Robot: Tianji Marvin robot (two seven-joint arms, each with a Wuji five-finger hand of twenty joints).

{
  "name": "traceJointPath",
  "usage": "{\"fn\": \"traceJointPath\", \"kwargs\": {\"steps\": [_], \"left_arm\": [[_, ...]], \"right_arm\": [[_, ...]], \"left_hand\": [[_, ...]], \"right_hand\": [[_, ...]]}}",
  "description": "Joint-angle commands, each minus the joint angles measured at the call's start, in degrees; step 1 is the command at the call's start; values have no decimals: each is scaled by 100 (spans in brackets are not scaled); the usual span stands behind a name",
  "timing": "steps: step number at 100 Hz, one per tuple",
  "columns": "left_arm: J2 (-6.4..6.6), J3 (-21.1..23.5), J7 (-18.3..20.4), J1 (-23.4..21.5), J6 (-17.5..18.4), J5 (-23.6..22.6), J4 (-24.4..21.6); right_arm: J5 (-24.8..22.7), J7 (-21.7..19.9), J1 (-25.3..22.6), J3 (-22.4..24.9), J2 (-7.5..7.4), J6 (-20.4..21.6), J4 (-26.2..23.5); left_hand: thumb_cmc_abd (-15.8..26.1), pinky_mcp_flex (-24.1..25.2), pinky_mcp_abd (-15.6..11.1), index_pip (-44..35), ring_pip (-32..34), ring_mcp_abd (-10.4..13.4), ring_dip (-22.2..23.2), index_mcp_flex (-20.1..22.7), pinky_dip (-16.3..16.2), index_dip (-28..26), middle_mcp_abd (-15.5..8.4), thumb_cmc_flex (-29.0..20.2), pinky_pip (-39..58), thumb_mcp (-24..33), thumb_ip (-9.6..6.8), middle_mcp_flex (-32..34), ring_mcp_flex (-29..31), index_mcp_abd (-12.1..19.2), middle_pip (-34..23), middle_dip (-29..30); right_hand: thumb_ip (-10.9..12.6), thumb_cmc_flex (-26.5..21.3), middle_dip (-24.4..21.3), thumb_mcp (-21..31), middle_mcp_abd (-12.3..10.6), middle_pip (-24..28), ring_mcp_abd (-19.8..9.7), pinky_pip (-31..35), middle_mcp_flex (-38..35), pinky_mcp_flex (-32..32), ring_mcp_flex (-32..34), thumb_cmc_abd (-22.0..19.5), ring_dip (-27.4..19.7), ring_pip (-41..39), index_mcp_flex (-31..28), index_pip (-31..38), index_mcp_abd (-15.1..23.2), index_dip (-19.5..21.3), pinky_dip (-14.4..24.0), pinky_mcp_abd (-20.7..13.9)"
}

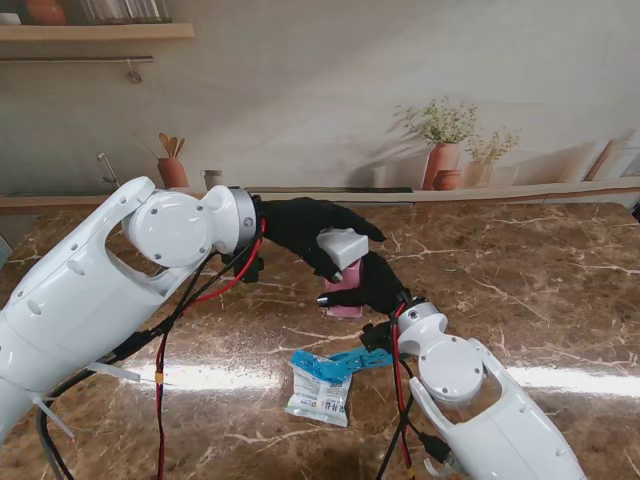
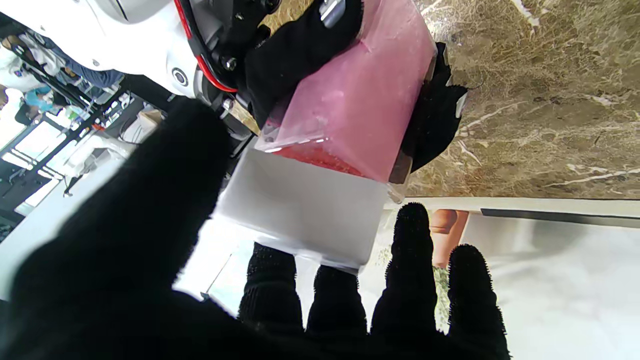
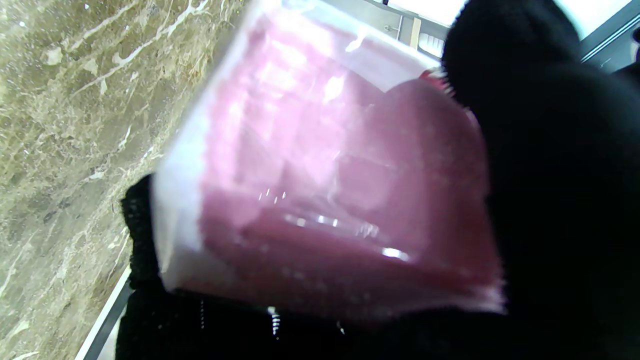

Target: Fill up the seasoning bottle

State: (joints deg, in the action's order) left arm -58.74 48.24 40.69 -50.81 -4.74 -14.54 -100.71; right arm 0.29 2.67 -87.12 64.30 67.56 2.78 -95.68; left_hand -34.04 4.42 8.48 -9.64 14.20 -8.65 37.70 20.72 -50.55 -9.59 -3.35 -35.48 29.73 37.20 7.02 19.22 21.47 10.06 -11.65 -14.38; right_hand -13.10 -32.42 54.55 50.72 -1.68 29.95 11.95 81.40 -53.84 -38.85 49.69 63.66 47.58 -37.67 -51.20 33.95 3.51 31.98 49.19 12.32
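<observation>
Two black-gloved hands meeting over the marble table from the stand: left hand fingers pinching a white lid, right hand wrapped around the pink seasoning bottle; torn sachet lying nearer to me. Left wrist: lid touching the bottle's mouth. Right wrist: fingers closed around the bottle, blurred.

Staged kitchen set inside a lab. Brown marble-patterned countertop meets a printed backdrop of terracotta plant pots. Office workspace shows behind the robot.
</observation>
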Motion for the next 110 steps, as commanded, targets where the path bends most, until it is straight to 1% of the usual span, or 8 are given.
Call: {"fn": "traceJointPath", "kwargs": {"steps": [1,23,26,40,54,73,92,110], "left_arm": [[11,23,-88,-78,-145,-34,-58],[-85,200,-577,-356,-362,-230,-206],[-93,221,-622,-390,-412,-249,-237],[-138,305,-855,-521,-566,-360,-348],[-184,308,-1113,-620,-866,-691,-520],[-199,172,-1241,-643,-1391,-1251,-789],[-160,63,-1063,-551,-1601,-1249,-901],[-77,-14,-712,-416,-1462,-1444,-930]], "right_arm": [[21,-75,25,29,29,15,-78],[0,-83,25,33,24,9,-86],[-7,-85,24,34,23,7,-87],[-47,-83,22,33,20,-8,-93],[-95,-84,29,27,15,-20,-92],[-195,-85,59,6,8,-50,-72],[-254,-88,82,-24,5,-86,-58],[-243,-84,95,-39,9,-97,-51]], "left_hand": [[253,123,-66,-80,-70,13,-32,0,-237,20,6,180,-153,-438,-78,-252,-210,-215,-60,-4],[1193,-25,169,-384,108,-71,161,432,-429,-429,154,210,285,-2232,-266,234,145,-430,-91,-235],[1418,-11,205,-396,104,-77,213,455,-314,-575,173,-98,437,-3075,-397,274,168,-462,-44,-333],[1751,-124,363,-460,230,-145,326,650,-345,-644,244,-70,771,-3730,-487,502,377,-564,-69,-404],[1929,-523,769,-830,737,-353,811,1054,-538,-953,387,184,1465,-3824,-500,1004,859,-835,-346,-806],[1876,-1041,988,-1354,1786,-676,1949,818,-596,-1691,404,396,2549,-3816,-536,1518,1513,-678,-1036,-1983],[1880,-1018,1121,-1307,1914,-800,1996,843,-478,-1768,445,375,2641,-3809,-545,2157,1662,-632,-1397,-2426],[1743,-592,1163,-1064,1541,-537,1792,636,-340,-1643,176,-156,2283,-3662,-613,1956,1231,-521,-1229,-2427]], "right_hand": [[-177,-1676,318,1784,-155,824,-1413,603,-630,-153,792,-2673,635,-3123,-933,1116,755,-77,236,-736],[-179,-1676,318,1788,-156,822,-1412,602,-632,-154,792,-2671,635,-3123,-938,1110,756,-73,238,-735],[-178,-1679,319,1789,-159,823,-1412,602,-634,-154,792,-2670,635,-3123,-940,1110,755,-72,238,-735],[-180,-1676,321,1788,-162,821,-1412,599,-631,-151,792,-2668,635,-3123,-947,1107,757,-71,239,-734],[-179,-1676,321,1787,-159,819,-1412,599,-630,-151,792,-2670,635,-3123,-951,1106,764,-70,240,-734],[-179,-1676,321,1786,-163,820,-1412,598,-635,-150,792,-2673,635,-3123,-953,1105,757,-69,241,-733],[-179,-1677,321,1783,-158,818,-1413,593,-636,-142,788,-2673,635,-3121,-949,1103,756,-69,242,-729],[-178,-1677,321,1783,-159,816,-1412,589,-632,-136,786,-2672,636,-3121,-953,1102,765,-69,244,-725]]}}
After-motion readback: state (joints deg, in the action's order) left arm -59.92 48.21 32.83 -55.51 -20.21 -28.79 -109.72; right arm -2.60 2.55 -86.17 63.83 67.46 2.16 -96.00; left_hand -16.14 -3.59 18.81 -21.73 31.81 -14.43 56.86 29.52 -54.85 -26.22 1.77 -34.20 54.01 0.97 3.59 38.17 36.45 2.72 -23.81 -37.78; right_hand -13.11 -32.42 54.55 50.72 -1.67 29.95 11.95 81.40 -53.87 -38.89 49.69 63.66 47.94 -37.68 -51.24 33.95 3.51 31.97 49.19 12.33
